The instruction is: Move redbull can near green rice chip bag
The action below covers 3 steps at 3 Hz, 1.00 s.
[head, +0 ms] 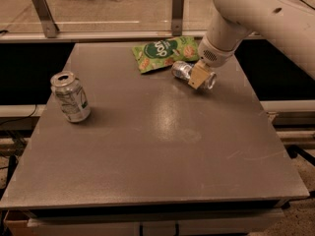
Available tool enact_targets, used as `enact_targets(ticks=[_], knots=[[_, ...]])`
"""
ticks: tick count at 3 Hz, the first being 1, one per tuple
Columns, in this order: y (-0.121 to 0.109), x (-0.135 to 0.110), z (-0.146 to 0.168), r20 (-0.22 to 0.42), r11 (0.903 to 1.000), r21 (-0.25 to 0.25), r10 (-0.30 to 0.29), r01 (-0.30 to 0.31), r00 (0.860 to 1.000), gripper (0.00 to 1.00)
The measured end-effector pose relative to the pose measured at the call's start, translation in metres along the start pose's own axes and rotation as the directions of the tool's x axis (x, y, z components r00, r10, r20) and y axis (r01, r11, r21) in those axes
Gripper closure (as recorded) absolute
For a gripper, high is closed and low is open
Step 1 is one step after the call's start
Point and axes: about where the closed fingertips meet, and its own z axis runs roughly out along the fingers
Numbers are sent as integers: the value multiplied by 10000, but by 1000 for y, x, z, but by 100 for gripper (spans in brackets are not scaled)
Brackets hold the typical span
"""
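Note:
The redbull can [183, 71] is slim, silver and dented, and lies on its side at the back right of the table. My gripper [199, 75] is opening around the redbull can, its tan fingers [198, 74] across the can's middle, with the white arm reaching in from the upper right. The green rice chip bag [165, 52] lies flat just behind and to the left of the can, a small gap from it. Part of the can is hidden by the fingers.
A wider silver can with green-and-white markings [71, 97] stands upright at the left of the grey table [157, 151]. A railing with metal posts [44, 14] runs behind the table's far edge.

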Motion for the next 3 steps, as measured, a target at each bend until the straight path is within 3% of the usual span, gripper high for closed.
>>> enact_targets(ticks=[3], knots=[[-27, -29, 14, 121, 9984, 230, 508, -511, 9986, 15]])
